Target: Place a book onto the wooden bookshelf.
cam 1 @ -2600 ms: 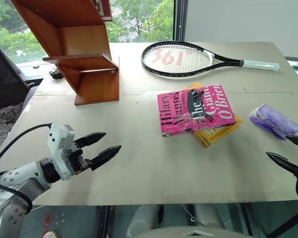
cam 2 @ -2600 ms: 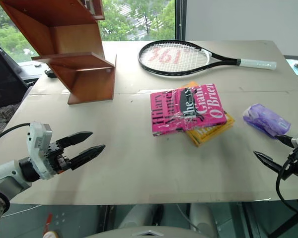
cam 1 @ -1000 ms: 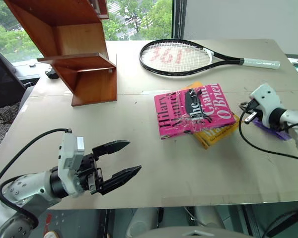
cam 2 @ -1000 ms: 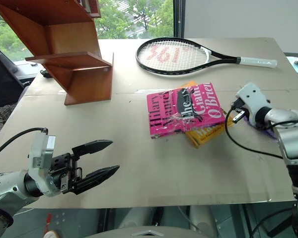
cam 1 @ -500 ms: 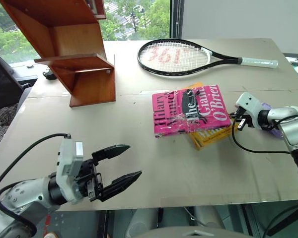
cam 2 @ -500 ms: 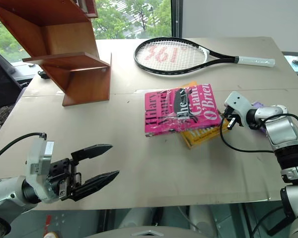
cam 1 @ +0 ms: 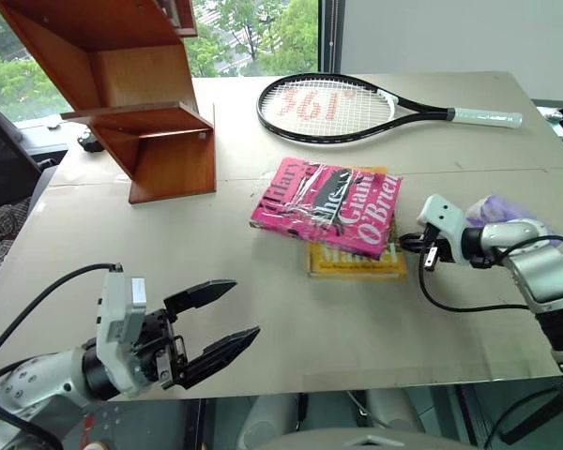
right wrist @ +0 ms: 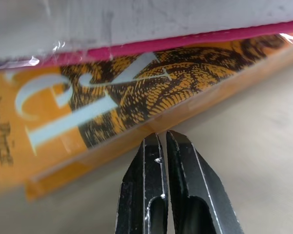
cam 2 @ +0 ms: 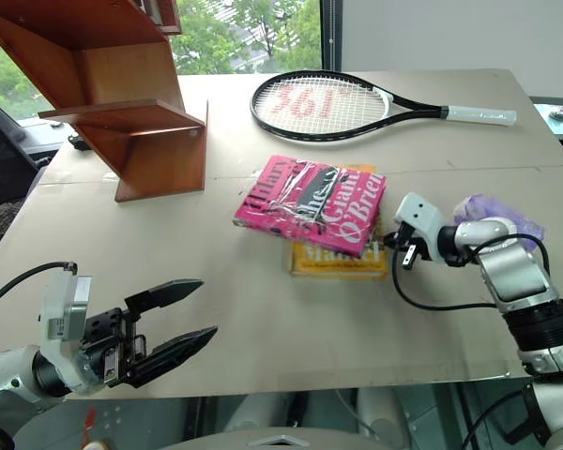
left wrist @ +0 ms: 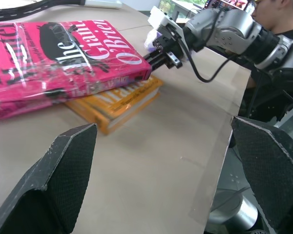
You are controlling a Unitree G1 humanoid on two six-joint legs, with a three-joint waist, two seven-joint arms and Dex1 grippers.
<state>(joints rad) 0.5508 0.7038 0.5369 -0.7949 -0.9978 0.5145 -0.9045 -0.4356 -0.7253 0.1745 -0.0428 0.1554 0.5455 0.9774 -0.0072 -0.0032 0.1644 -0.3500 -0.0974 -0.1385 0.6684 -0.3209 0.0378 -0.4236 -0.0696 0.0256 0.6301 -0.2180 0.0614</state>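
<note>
Lying mid-table is the book (cam 1: 326, 205), bright pink with white and black lettering under glossy wrap, resting skewed atop a yellow-orange paperback (cam 1: 357, 262). The right gripper (right wrist: 160, 139), fingers pressed together with nothing between them, points at the stack's edge, tips seemingly at the yellow cover though contact is hard to judge. A purple bag (cam 1: 507, 210) sits behind that arm. The left gripper (cam 1: 223, 322) hovers spread wide and empty at the near edge. The wooden bookshelf (cam 1: 131, 89) stands far left, a tennis racket (cam 1: 357, 105) beyond the books.
</note>
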